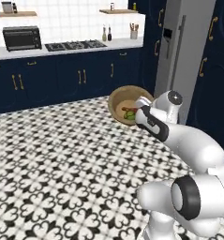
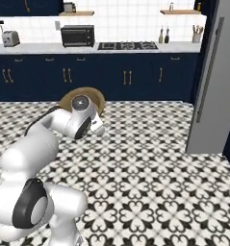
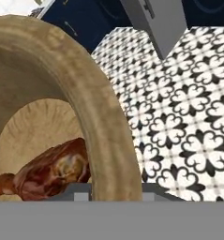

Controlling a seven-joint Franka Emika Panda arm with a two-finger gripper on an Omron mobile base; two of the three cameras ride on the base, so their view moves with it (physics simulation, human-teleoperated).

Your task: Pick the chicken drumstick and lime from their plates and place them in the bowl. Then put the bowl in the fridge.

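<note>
The arm holds the bowl [image 1: 124, 104] up in the air over the patterned floor [image 1: 62, 159], tilted so that its open side faces the left base camera. In that view the drumstick [image 1: 128, 109] and the lime [image 1: 130, 114] lie together inside the bowl, low against its wall, the lime just below the reddish meat. The gripper [image 1: 138, 111] sits at the bowl's near right rim, and the white wrist covers the spot where the fingers meet the wood; they seem to be clamped on the rim, though the fingertips themselves are hidden there. In the hand view the bowl's thick rim [image 3: 92, 101] arcs from lower centre up to the left, with the drumstick [image 3: 50, 171] resting in the light hollow beside it. In the right base view the bowl [image 2: 95, 97] shows as a brown edge behind the arm's wrist joint. The fridge [image 1: 181, 47] stands to the right of the bowl, beyond the arm, with its grey doors closed and its long handle [image 1: 179, 44] facing the room. Behind the bowl runs a row of navy cabinets [image 1: 62, 77] under a white tabletop [image 1: 62, 50] that carries a stove [image 1: 75, 45] and a dark oven [image 1: 22, 37].
</note>
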